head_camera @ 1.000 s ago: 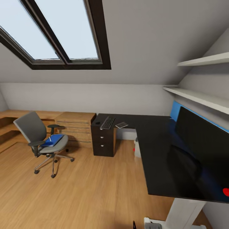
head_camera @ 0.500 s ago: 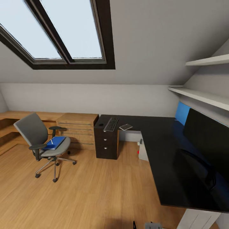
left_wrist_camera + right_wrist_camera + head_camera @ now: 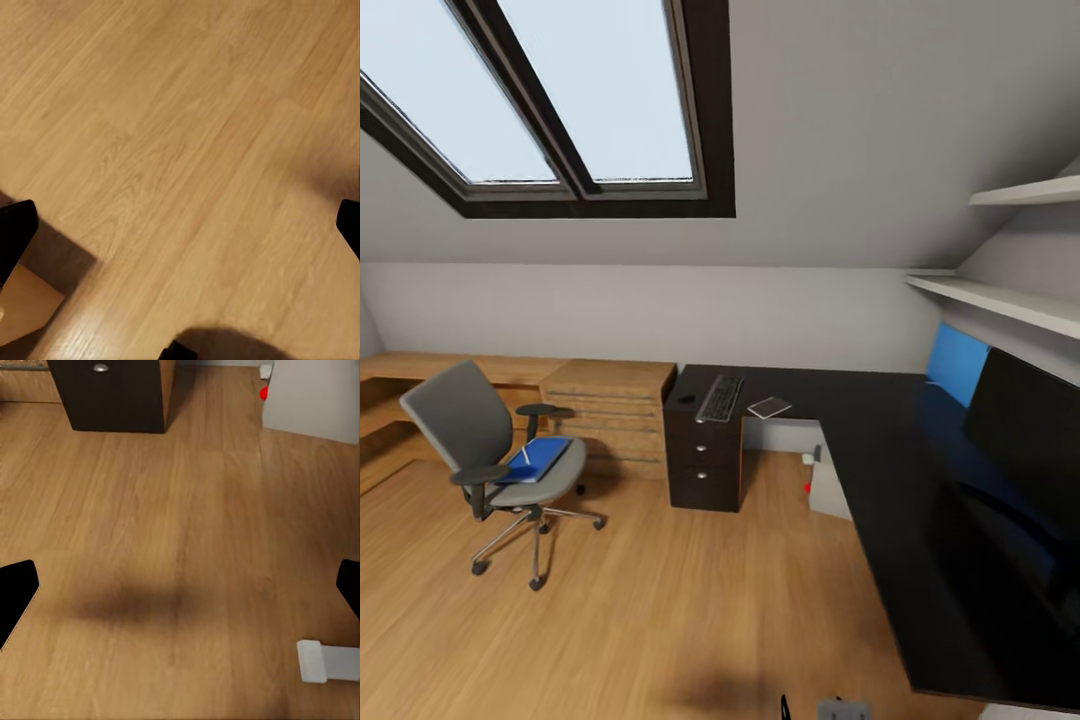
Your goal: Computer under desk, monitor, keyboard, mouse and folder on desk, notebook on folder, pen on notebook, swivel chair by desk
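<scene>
The swivel chair [image 3: 480,435] stands on the wooden floor left of the desk [image 3: 880,440], apart from it. On its seat lies the blue folder [image 3: 538,461] with a thin pale stick, likely the pen [image 3: 525,453], on top. On the desk's far end lie the keyboard [image 3: 720,398], a small dark mouse [image 3: 686,399] beside it and a flat pale rectangle, perhaps the notebook [image 3: 769,407]. The monitor [image 3: 1025,430] stands on the desk at the right. The computer [image 3: 830,487] [image 3: 315,397] sits under the desk. My left gripper [image 3: 180,232] and right gripper [image 3: 180,592] hang open over bare floor.
A light wooden chest of drawers [image 3: 610,408] stands between chair and desk. The desk's black drawers [image 3: 705,465] [image 3: 112,394] face the open floor. A blue wall panel [image 3: 957,362] and two white shelves [image 3: 1010,300] are above the desk. A white block [image 3: 330,660] lies on the floor.
The whole head view has shifted: desk, monitor and computer sit farther right in the picture and the monitor's red dot has left it. Nothing in the room has moved.
</scene>
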